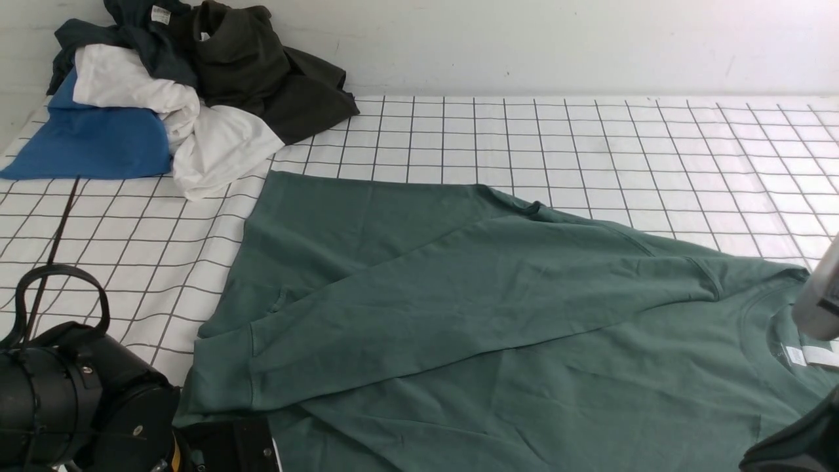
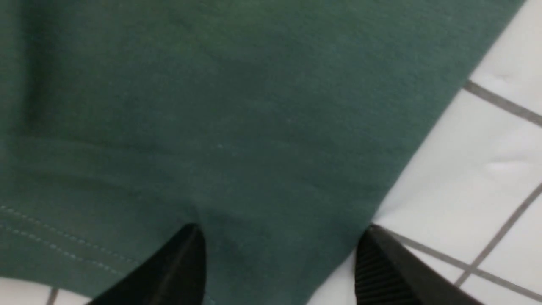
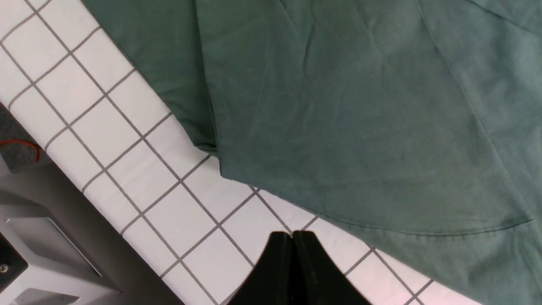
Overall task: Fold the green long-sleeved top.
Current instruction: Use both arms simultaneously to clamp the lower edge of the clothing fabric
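The green long-sleeved top (image 1: 459,314) lies flat on the white checked table cloth (image 1: 590,144), with one sleeve folded across its body and the cuff at the near left. Its neck and white label (image 1: 803,355) are at the right edge. My left gripper (image 2: 281,237) is open, low over a corner of the green top (image 2: 233,127); the fabric lies between the two fingers, and one fingertip (image 2: 377,250) is over the white cloth. My right gripper (image 3: 291,235) is shut and empty, above the white cloth just off the shoulder of the top (image 3: 360,127).
A pile of clothes sits at the far left: blue (image 1: 85,141), white (image 1: 216,147), very dark olive-black (image 1: 262,72) and dark teal with a white tag (image 1: 141,26). The left arm (image 1: 65,393) fills the near left corner. The table's edge (image 3: 106,220) shows in the right wrist view.
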Motion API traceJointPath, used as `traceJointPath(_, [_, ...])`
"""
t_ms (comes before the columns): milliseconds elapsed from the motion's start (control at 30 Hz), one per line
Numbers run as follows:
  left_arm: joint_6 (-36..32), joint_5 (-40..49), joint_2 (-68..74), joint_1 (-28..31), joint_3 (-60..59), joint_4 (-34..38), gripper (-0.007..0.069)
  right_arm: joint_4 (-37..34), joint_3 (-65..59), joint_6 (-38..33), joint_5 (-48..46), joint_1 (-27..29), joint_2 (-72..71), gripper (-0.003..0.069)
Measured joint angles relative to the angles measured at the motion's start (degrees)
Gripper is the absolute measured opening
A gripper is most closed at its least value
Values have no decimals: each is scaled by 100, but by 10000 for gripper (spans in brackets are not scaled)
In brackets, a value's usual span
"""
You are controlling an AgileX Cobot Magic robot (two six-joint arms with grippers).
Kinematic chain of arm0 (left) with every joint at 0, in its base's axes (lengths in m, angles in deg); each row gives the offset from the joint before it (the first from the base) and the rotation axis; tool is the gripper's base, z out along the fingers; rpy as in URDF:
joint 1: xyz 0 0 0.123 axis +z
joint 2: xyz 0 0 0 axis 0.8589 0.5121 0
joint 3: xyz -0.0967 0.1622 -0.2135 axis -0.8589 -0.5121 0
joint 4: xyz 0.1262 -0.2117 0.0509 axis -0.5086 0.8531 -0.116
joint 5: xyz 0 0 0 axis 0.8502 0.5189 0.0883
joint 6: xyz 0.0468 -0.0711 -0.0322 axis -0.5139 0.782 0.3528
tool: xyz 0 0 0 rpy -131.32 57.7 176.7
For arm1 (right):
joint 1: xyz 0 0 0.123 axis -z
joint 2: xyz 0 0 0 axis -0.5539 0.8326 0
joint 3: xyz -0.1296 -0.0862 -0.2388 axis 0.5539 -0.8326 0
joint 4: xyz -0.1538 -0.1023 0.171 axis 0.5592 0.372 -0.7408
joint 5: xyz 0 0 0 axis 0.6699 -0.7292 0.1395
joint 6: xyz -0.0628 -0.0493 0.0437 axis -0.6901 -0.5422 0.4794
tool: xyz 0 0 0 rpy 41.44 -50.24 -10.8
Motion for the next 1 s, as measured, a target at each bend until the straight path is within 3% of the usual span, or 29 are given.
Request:
traceJointPath(167, [89, -18, 0, 0, 0, -20, 379, 0, 0, 16, 0, 0, 0, -15])
traceJointPath(567, [348, -72, -376, 0, -17, -206, 17, 318, 0, 16, 0, 0, 0, -15])
traceJointPath(867, [412, 148, -1188, 0, -17, -242, 2, 834, 0, -23, 0, 0, 135, -15])
traceJointPath(1000, [432, 312, -1256, 0, -17, -173, 4, 797, 0, -730, 5, 8, 829, -15])
